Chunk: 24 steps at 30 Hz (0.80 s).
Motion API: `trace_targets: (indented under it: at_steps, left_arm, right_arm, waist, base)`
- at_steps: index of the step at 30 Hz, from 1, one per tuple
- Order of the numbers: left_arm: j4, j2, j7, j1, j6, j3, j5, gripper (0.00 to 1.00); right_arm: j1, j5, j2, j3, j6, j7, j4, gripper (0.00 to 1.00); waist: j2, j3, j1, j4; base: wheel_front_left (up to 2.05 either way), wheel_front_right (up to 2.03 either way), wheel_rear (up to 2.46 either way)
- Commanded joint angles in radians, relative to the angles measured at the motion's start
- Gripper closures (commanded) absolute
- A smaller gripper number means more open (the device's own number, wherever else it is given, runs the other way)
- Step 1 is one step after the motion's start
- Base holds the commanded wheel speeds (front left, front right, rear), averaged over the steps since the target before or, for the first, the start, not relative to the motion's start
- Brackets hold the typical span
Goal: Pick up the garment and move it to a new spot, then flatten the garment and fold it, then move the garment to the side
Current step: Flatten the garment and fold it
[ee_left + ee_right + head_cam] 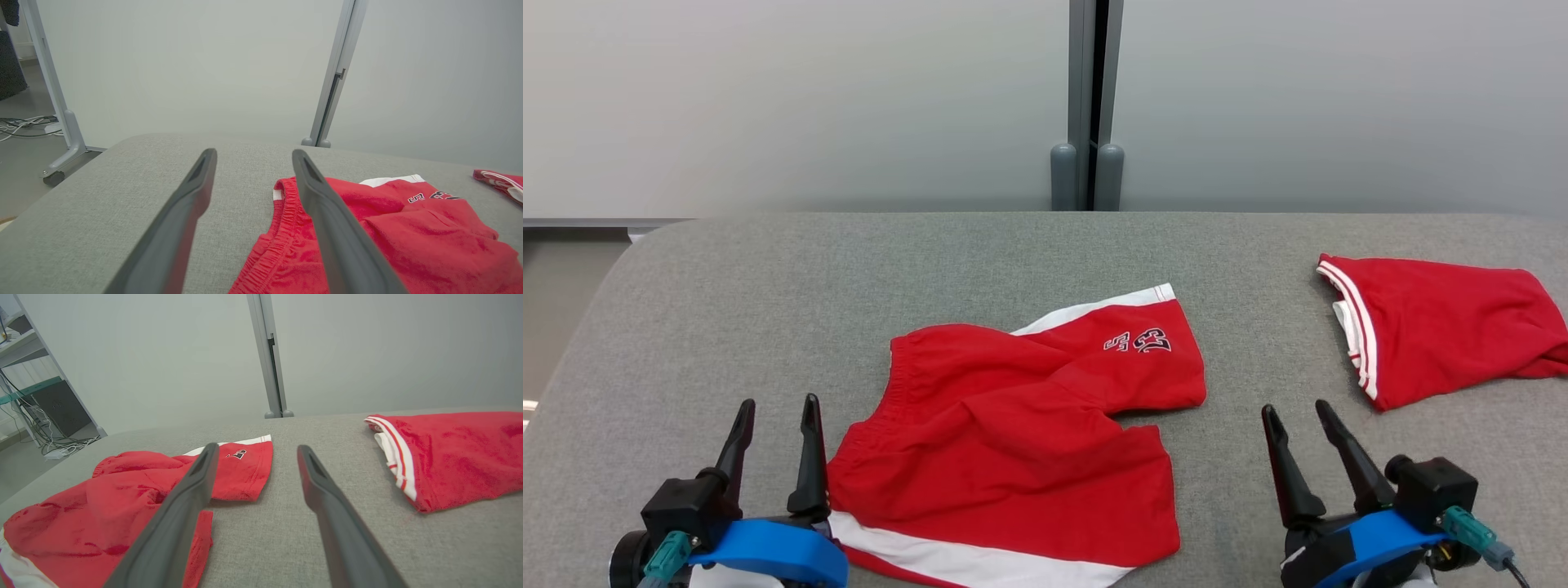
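head cam, looking down on the grey cloth-covered table (pixel 727 310). the garment is a pair of red shorts (pixel 1013 441), lying in the middle of the table and close to its near edge, a little toward the left side. the elastic waistband faces the left edge. one leg reaches toward the far right, with a white stripe along its far side and a dark number print that reads upside down from here. the other leg lies along the near edge with a broad white stripe, and part of it runs out of the bottom of my view. the cloth is rumpled, with soft ridges across the seat, and not laid flat.

left gripper (pixel 778 400) sits at the near left corner, fingers spread wide with bare table between them and nothing held. its inner finger stands just beside the waistband end of the shorts. i cannot tell whether it touches the cloth.

right gripper (pixel 1294 406) is at the near edge toward the right, fingers also wide and holding nothing. it is apart from the shorts, with grey table between the two.

a second red garment (pixel 1445 327) with white-and-red trim lies bunched near the right edge, toward the far side and well apart from the shorts.

behind the far edge there is a pale partition wall with a grey post (pixel 1088 106) at the middle.
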Motion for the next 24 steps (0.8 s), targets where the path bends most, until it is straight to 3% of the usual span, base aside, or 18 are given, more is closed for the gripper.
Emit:
trace_targets:
  at_steps: [1,10,19,24]
  left_arm:
    - [0.005,-0.017,-0.004,0.014,-0.022,0.029,0.024,0.00]
    - [0.028,-0.088,-0.005,0.036,-0.104,0.132,0.113,0.00]
    - [0.053,-0.138,-0.005,0.013,-0.164,0.176,0.189,0.00]
    - [0.066,-0.162,-0.005,0.009,-0.185,0.196,0.213,0.00]
  right_arm:
    - [0.024,0.000,-0.009,0.014,0.000,-0.002,0.009,0.00]
    - [0.039,0.031,-0.041,0.070,0.000,0.023,0.034,0.00]
    - [0.027,0.282,-0.107,0.307,0.000,0.361,0.076,0.00]
    - [-0.012,0.334,-0.111,0.339,0.000,0.406,0.112,0.00]
  waist:
    - [-0.0001,-0.004,0.0000,-0.001]
    - [-0.0001,-0.015,0.0000,-0.002]
    - [-0.0001,-0.012,0.0000,0.028]
    - [-0.0001,-0.007,0.0000,0.063]
  base:
    - [0.00,0.00,0.00]
    - [0.00,0.00,0.00]
    - [0.00,0.00,0.00]
    - [0.00,0.00,0.00]
